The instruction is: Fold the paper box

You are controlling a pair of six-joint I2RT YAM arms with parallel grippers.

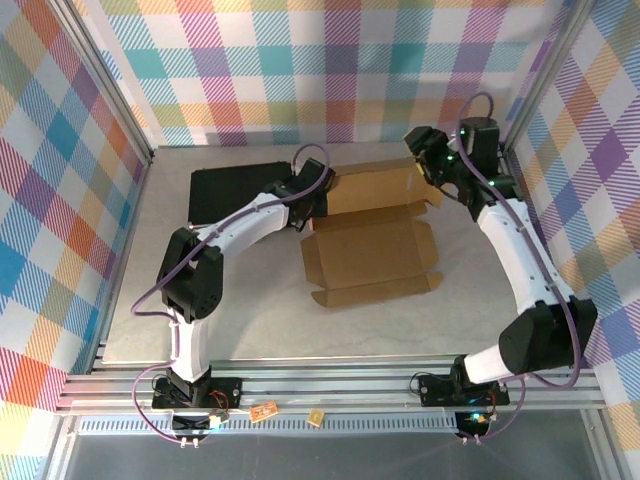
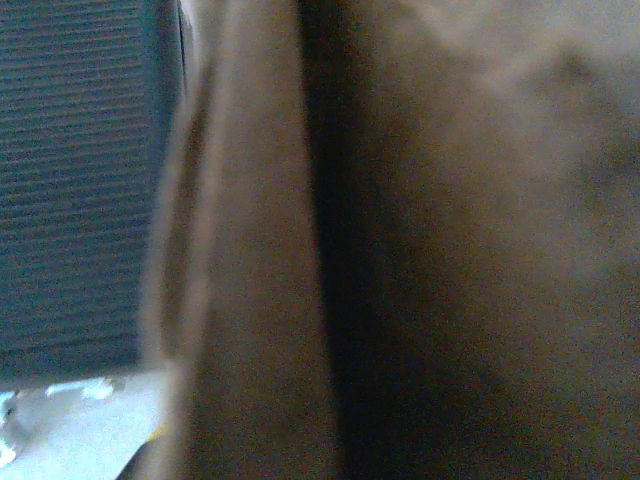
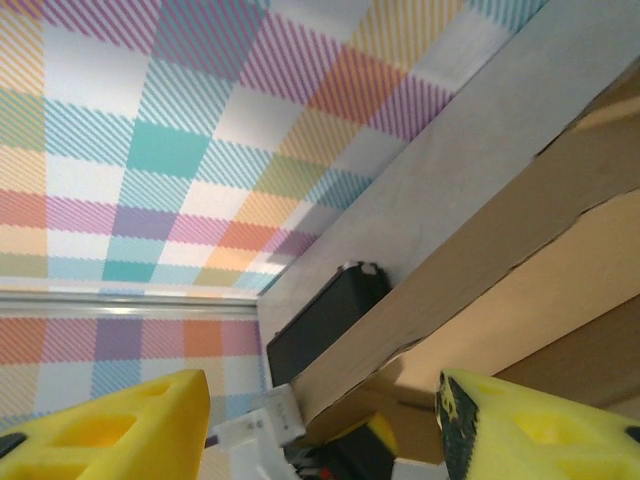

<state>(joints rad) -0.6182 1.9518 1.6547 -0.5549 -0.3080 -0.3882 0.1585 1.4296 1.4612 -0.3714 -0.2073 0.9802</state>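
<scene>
**Item 1 – paper box** (image 1: 370, 250). Plain brown corrugated cardboard, lying opened out near the middle of the table (image 1: 250, 310). The top view shows 3 broad bands: a far panel, a wide middle panel with small side tabs, and a narrow near flap. The right wrist view takes in the cardboard (image 3: 500, 280) from high up, its layered edges running diagonally. In the left wrist view the cardboard (image 2: 450, 240) sits very close to the lens and is blurred, with a dark crease down it.

**Item 2 – left gripper** (image 1: 316, 205). Positioned at the left edge of the box's far panel, between the box and the black case. Jaws drawn together. The fingers are mostly hidden, so it cannot be told whether cardboard is pinched between them.

**Item 3 – right gripper** (image 1: 425, 158). Positioned at the far right corner of the box. In its own wrist view the gripper (image 3: 325, 420) stands wide, with 2 yellow fingers (image 3: 110, 430) well apart and nothing held between them.

**Item 4 – black case** (image 1: 240, 195). Rectangular and flat on the table, just left of the box. It shows a ribbed surface in the left wrist view (image 2: 80, 180) and is seen end-on beyond the cardboard in the right wrist view (image 3: 320, 320).

**Item 5 – plaid wall** (image 1: 320, 70). Multicoloured check, enclosing the table on 3 sides.
</scene>
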